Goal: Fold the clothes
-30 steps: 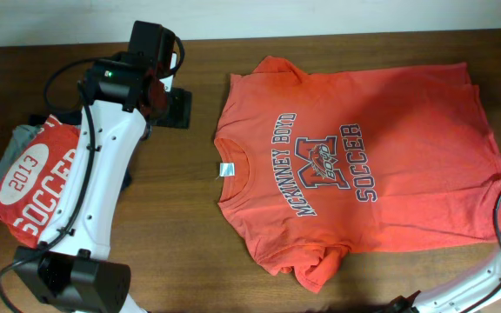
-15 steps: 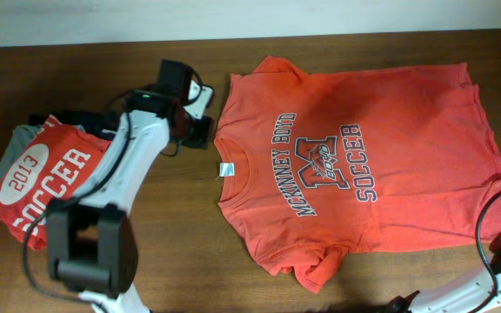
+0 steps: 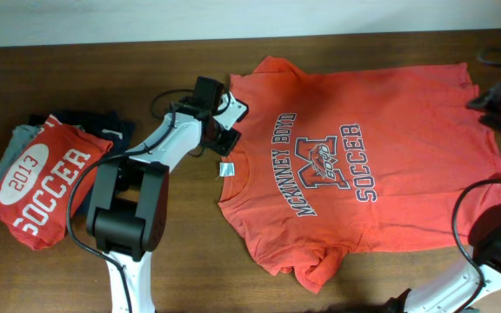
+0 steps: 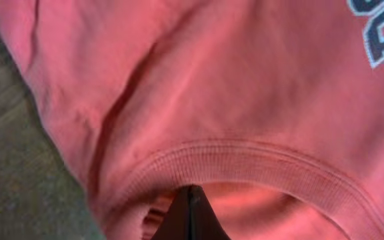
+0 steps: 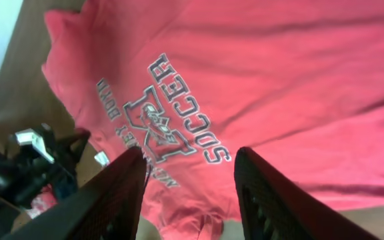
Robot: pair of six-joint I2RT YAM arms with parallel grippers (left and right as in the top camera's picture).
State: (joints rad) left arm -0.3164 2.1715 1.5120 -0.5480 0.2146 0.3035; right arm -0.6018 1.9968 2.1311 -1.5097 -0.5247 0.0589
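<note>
The clothes, one orange-red T-shirt (image 3: 381, 174) with a navy chest print, lie flat and face up, neck to the left, with a white neck tag (image 3: 225, 169). My left gripper (image 3: 226, 135) is shut, down at the collar by the upper shoulder. In the left wrist view its closed tips (image 4: 190, 192) rest against the ribbed collar (image 4: 259, 157); whether cloth is pinched between them I cannot tell. My right gripper (image 3: 498, 100) hovers open over the shirt's hem side at the far right. The right wrist view shows its fingers (image 5: 122, 193) spread above the shirt (image 5: 292, 80), holding nothing.
A folded red shirt printed "2013 SOCCER" (image 3: 46, 178) lies at the left on folded grey (image 3: 5, 152) and dark navy (image 3: 103, 126) garments. Bare wooden table (image 3: 181, 226) runs between that pile and the T-shirt. A pale wall (image 3: 103, 22) borders the far edge.
My left arm swung right from the table's left side to the shirt's collar and its jaws closed. My right arm came into view above the shirt's right edge.
</note>
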